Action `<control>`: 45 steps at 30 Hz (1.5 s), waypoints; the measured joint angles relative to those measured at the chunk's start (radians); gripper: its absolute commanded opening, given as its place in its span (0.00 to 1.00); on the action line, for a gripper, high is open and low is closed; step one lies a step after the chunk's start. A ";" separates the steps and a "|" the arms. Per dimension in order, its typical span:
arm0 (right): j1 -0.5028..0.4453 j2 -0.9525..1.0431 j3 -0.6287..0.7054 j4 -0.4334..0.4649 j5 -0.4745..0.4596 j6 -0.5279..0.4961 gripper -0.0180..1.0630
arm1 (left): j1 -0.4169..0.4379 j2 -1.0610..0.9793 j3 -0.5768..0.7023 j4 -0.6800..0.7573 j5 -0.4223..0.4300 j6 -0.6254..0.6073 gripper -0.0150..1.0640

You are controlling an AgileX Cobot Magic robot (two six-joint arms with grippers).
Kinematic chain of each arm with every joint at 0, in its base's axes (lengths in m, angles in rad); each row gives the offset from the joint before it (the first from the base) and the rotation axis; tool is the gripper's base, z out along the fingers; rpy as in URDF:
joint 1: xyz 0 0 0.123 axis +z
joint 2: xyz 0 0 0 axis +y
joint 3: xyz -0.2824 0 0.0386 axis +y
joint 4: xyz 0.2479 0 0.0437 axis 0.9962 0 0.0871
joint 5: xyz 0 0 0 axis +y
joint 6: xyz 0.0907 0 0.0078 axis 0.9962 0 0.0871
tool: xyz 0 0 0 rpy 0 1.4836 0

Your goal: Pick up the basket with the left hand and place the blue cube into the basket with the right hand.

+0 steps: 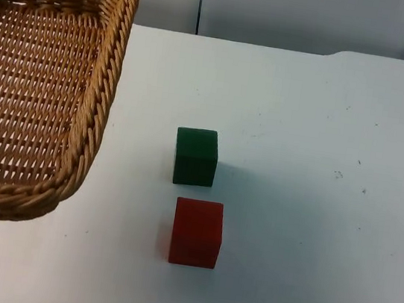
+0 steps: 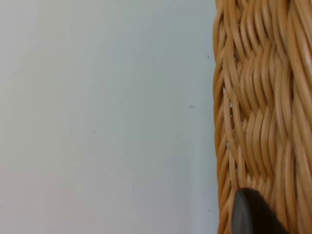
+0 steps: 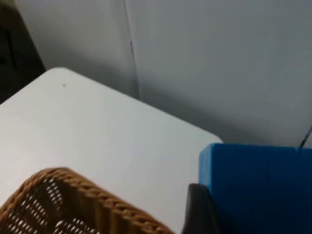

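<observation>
**Q:** What lies nearest on the desk point(image 1: 314, 212)?

**A:** A red cube point(image 1: 197, 232), and just beyond it, apart by a narrow gap, a green cube point(image 1: 196, 157). Neither is the task's object.

**Q:** Where is the blue cube?

**A:** The blue cube point(image 3: 258, 187) sits in the right end effector point(image 3: 229, 214), a black fingertip point(image 3: 199, 209) pressed against its side. It appears lifted, above and just beside the wicker basket's rim point(image 3: 92, 195). Its faces look flat, rigid and smooth; by judgement it is light and stiff, best held on two opposite faces, and may slip if pinched near an edge.

**Q:** And the basket?

**A:** The wicker basket point(image 1: 95, 106) appears raised off the desk. The left end effector point(image 2: 253, 214) grips its woven wall point(image 2: 263, 107), one fingertip resting on the weave. The weave looks stiff yet slightly yielding, so the rim is the sound place to hold.

**Q:** Farthest back?

**A:** The grey partition wall point(image 1: 296, 14).
</observation>
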 measured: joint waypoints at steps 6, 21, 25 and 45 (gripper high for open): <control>0.079 0.055 0.000 0.067 0.031 -0.042 0.01 | 0.000 0.018 0.000 -0.008 0.000 0.000 0.01; 0.103 0.249 0.000 0.307 0.087 -0.129 0.01 | 0.000 0.042 0.000 -0.018 0.000 0.000 0.01; 0.103 0.281 0.003 0.307 0.101 -0.129 0.01 | 0.000 0.042 0.000 -0.022 0.000 0.004 0.01; 0.103 0.304 0.003 0.350 0.113 -0.189 0.56 | 0.000 0.042 0.000 -0.029 -0.006 0.018 0.01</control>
